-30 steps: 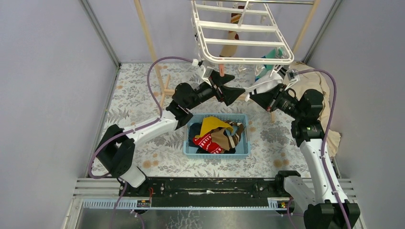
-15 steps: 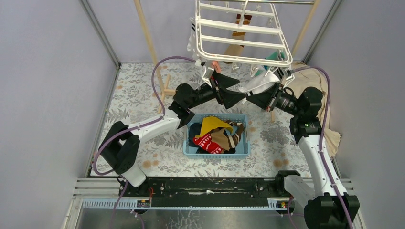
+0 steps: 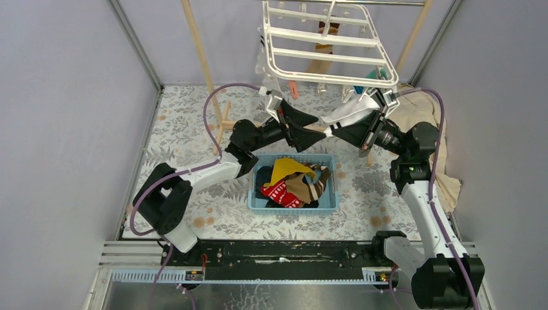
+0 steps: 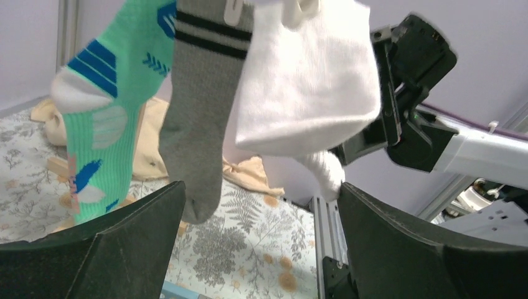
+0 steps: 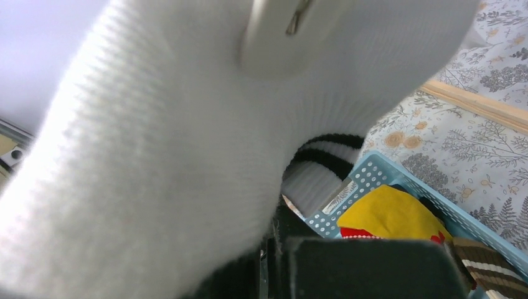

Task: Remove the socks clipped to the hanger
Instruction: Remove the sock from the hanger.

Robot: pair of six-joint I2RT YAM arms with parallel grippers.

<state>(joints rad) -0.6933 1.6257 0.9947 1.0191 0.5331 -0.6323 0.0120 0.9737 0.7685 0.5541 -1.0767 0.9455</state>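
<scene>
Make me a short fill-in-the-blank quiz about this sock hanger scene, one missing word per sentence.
1. Removed socks lie in a light ___ plastic mesh basket.
2. In the left wrist view, the black-striped sock hanging between the green patterned sock and the white ribbed sock is mainly ___.
3. The left gripper has its jaws ___.
Missing words: blue; grey; open.

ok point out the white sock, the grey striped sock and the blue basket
white sock (image 4: pixel 308 93), left wrist view, middle of its fabric
grey striped sock (image 4: pixel 202 118), left wrist view, its leg
blue basket (image 3: pixel 294 208), top external view, near wall
</scene>
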